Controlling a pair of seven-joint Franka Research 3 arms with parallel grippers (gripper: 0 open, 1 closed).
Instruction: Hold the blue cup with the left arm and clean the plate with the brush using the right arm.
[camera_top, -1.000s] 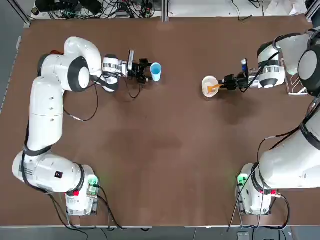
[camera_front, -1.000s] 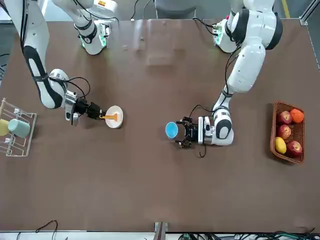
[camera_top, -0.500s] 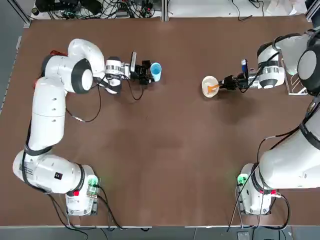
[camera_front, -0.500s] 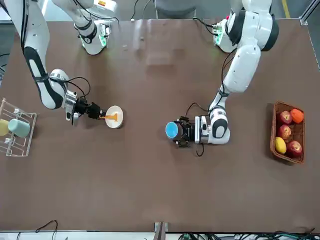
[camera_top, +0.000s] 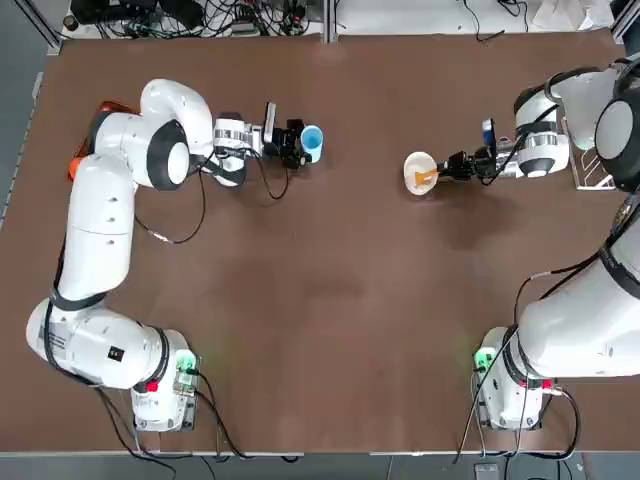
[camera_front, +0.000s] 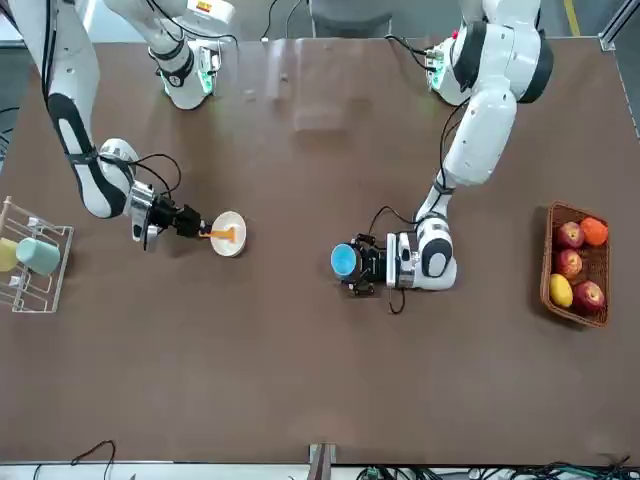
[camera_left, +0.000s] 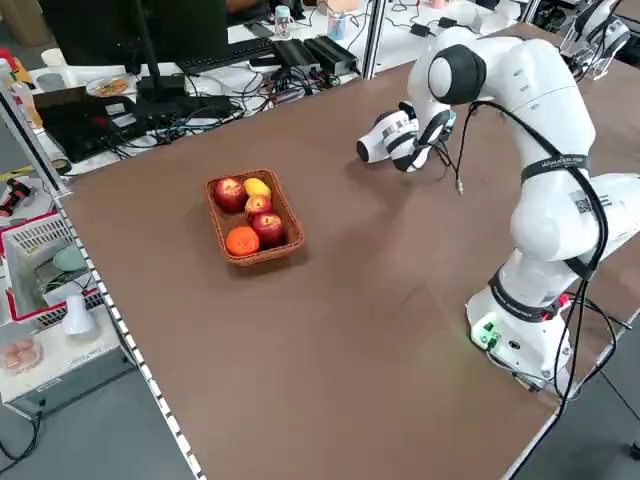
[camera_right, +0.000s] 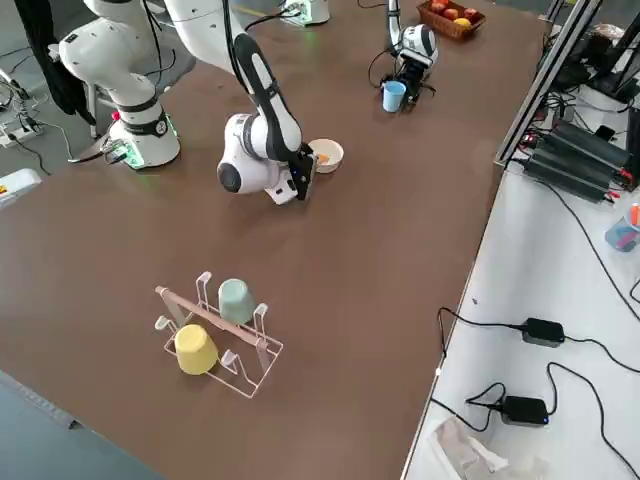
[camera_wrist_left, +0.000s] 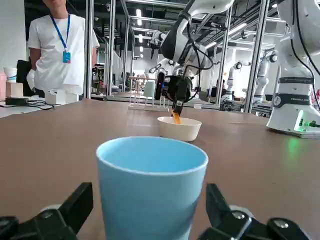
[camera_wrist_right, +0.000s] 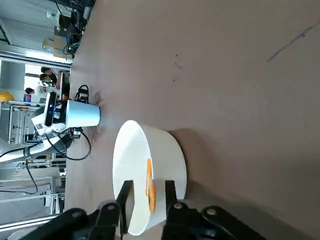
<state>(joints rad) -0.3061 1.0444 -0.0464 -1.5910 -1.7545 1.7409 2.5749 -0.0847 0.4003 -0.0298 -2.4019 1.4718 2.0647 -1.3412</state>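
The blue cup (camera_top: 312, 142) stands upright at the table's far left-centre. My left gripper (camera_top: 300, 144) lies low on the table, open, with one finger on each side of the cup (camera_wrist_left: 152, 185) and a small gap at each. The white plate (camera_top: 411, 164) sits to the right, and the orange brush (camera_top: 428, 178) leans in it. My right gripper (camera_top: 446, 167) is at the plate's right rim. In the right wrist view its fingers (camera_wrist_right: 125, 192) stand on either side of the brush (camera_wrist_right: 149, 180), still apart from it, so it is open.
A wire rack (camera_front: 30, 290) with a teal cup and a yellow cup (camera_right: 195, 350) stands at the table's right edge, beyond my right arm. A basket of fruit (camera_front: 552, 290) sits at the left edge. A person (camera_wrist_left: 60, 45) stands beyond the table.
My left gripper has slid forward until its fingers flank the blue cup. My right gripper's fingers have narrowed around the brush. Plate and cup have not moved.
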